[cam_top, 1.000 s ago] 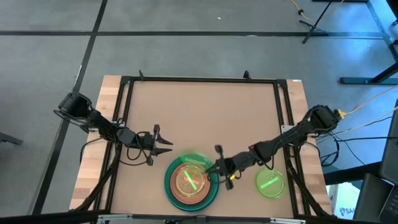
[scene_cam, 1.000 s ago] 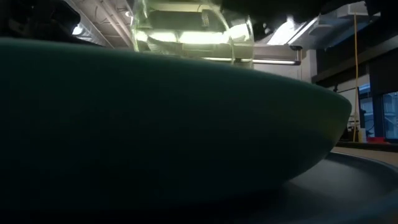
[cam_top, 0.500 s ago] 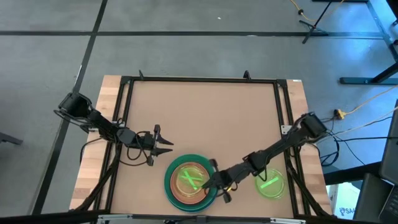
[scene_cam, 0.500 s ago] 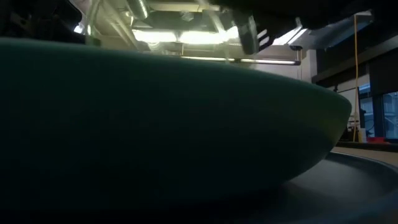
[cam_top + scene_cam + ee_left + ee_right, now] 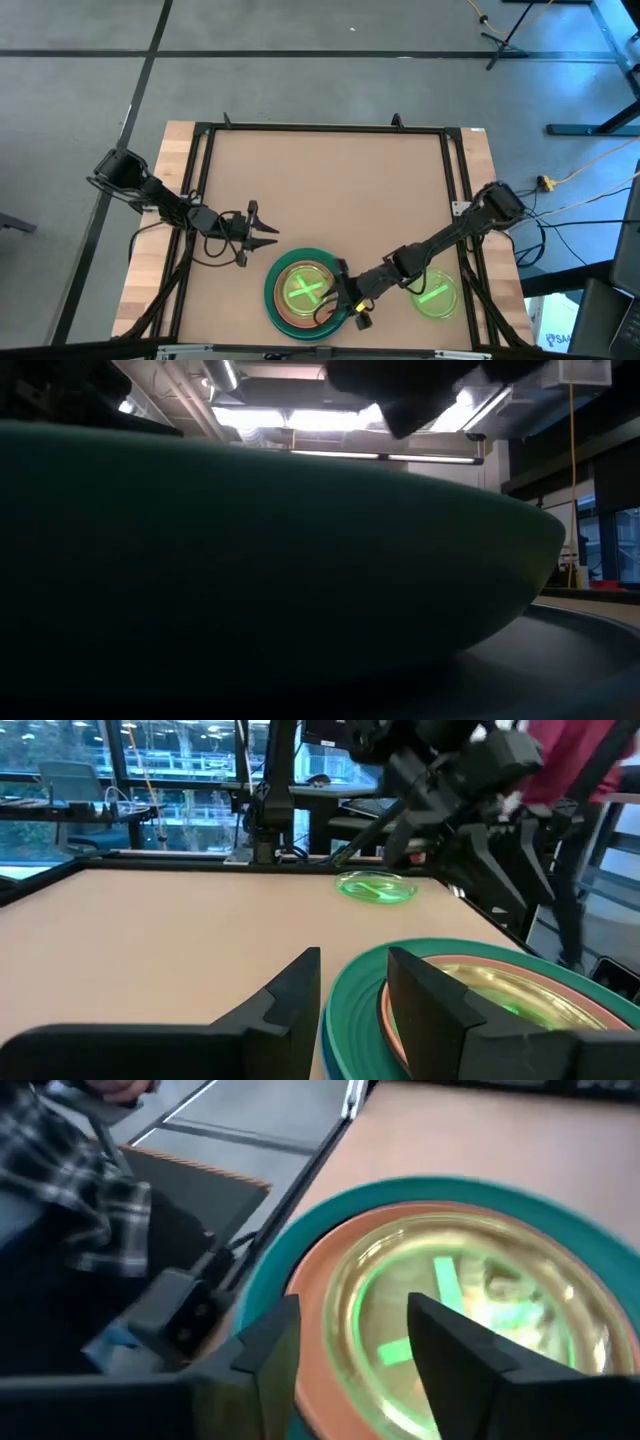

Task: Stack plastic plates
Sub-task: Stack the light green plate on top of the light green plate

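Observation:
Near the table's front edge is a stack: a blue plate at the bottom, a large dark green plate (image 5: 272, 300) on it, a salmon plate (image 5: 320, 1280) in it, and a translucent neon-green plate (image 5: 470, 1295) lying flat on top. My right gripper (image 5: 345, 298) hovers open over the stack's right part. In the right wrist view its fingers (image 5: 262, 1342) stand either side of the neon-green plate's left rim, above it. Another neon-green plate (image 5: 435, 293) lies on the table to the right. My left gripper (image 5: 268, 236) waits open just left of and beyond the stack, holding nothing.
Black frame rails (image 5: 320, 130) run along the table's edges. The brown table top (image 5: 330, 190) stretches beyond the stack. The green plate's side (image 5: 250, 560) fills the low view. A person's plaid sleeve (image 5: 70, 1190) shows beyond the table's near edge.
My right gripper has moved from the stack's far right rim toward the near edge and over the stack, lowering a neon-green plate it held raised. That plate now lies flat on top of the stack.

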Tool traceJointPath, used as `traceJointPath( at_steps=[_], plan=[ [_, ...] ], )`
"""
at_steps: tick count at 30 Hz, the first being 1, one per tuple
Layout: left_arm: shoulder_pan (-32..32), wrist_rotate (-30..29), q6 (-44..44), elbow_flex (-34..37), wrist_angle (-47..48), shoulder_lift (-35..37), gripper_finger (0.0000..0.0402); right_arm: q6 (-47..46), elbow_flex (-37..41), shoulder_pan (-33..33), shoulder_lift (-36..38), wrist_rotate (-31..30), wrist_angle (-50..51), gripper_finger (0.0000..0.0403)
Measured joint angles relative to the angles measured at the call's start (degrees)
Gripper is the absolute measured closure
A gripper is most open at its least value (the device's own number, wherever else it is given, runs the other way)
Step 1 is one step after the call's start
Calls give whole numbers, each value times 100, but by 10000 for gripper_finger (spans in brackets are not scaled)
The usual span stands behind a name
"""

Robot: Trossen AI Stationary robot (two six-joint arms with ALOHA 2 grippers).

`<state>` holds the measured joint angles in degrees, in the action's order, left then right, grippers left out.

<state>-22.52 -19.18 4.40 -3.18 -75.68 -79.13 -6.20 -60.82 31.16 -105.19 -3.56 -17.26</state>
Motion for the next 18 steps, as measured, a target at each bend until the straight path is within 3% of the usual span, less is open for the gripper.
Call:
traceJointPath(
  at_steps=[6,10,18],
  plan=[
    [9,43,-2,-31,7,0,289,-1078,-420,69,422,-144,1526,211],
    [9,188,3,-44,10,0,289,-1952,-529,367,562,-554,2460,210],
    [13,157,3,-44,-24,0,289,-5363,-701,1231,603,-701,5122,210]
  ],
)
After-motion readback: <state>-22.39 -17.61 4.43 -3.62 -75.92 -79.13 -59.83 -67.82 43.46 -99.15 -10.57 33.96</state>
